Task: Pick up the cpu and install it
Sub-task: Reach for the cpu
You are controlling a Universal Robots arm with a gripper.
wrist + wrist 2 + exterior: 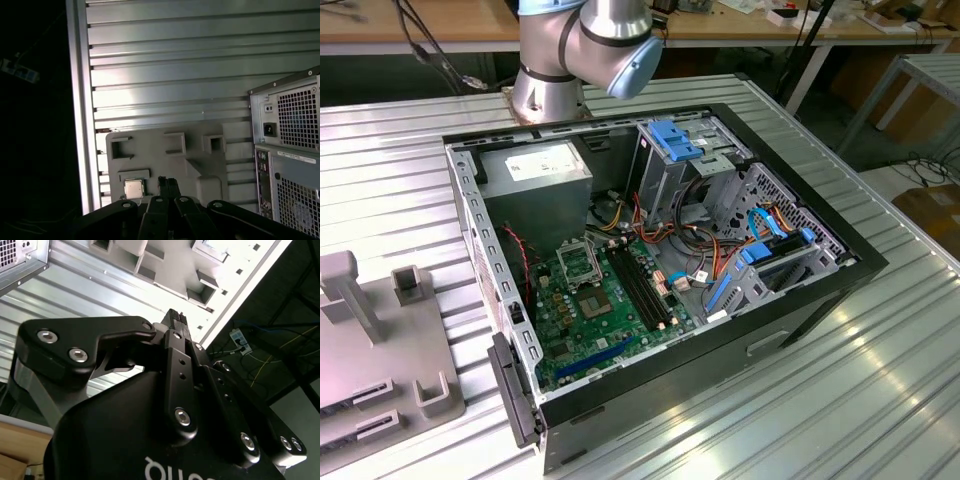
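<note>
A ribbed metal table carries an open computer case lying on its side, with the base of the robot arm standing at about twelve o'clock from the case in the exterior view. A grey fixture plate rests on the table at roughly eight o'clock from the case, toward the exterior view's left, close beside the case's rear panel. Inside the case a green motherboard lies flat, its square metal-framed socket sitting at about eleven o'clock on the board, just beside the long black memory slots. The black gripper points down toward the fixture plate in both wrist views, its fingers drawn together until the tips meet, with nothing held between them. The cpu, a small square chip with a dull silver top, lies flat in a shallow recess of the fixture plate near the table's edge. In the first wrist view the fingertips appear just beside the cpu; they do not touch the plate.
</note>
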